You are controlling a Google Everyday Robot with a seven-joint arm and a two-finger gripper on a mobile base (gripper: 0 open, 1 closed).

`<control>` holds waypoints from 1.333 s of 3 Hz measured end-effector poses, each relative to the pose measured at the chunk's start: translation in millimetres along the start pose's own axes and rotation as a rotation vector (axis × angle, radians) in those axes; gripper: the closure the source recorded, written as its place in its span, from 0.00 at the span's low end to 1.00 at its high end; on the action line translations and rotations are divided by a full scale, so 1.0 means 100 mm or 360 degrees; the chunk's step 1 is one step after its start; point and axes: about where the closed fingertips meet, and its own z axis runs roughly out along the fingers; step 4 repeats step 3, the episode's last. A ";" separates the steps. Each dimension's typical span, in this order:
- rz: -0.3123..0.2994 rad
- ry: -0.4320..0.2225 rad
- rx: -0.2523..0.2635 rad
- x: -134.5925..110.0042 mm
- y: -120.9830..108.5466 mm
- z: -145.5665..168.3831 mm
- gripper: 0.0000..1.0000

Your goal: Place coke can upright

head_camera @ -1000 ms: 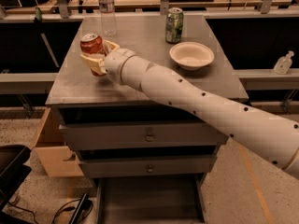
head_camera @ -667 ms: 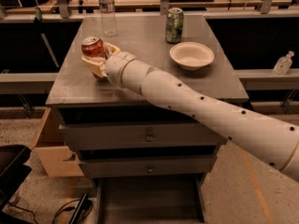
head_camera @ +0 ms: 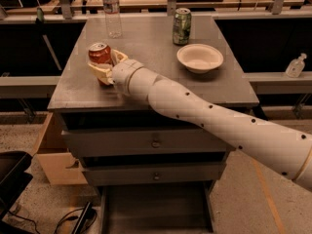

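The coke can (head_camera: 100, 53) is upright between the opening fingers of the gripper (head_camera: 107, 65) near the counter's (head_camera: 146, 40) left edge; open surface is left between it and the white bowl (head_camera: 200, 58).

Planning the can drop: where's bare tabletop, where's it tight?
Bare: table centre between coke can, green can and bowl; front right corner before the bowl. Tight: left side, where the claw is letting go of the coke can near the bottle; arm crosses the front.

Warm dim light from above. Gripper (head_camera: 108, 65) letting go of coke can (head_camera: 99, 53), both softly lit. Dark shadow on table (head_camera: 146, 48) just under gripper and arm (head_camera: 219, 116). Pale shine far behind gripper. Room behind dark
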 end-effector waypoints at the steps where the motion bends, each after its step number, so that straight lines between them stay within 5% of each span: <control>1: 0.0000 -0.0001 -0.0004 0.00 0.01 0.01 0.52; 3: 0.0000 -0.0003 -0.0012 -0.02 0.05 0.03 0.00; 4: 0.0000 -0.0003 -0.0012 -0.02 0.05 0.03 0.00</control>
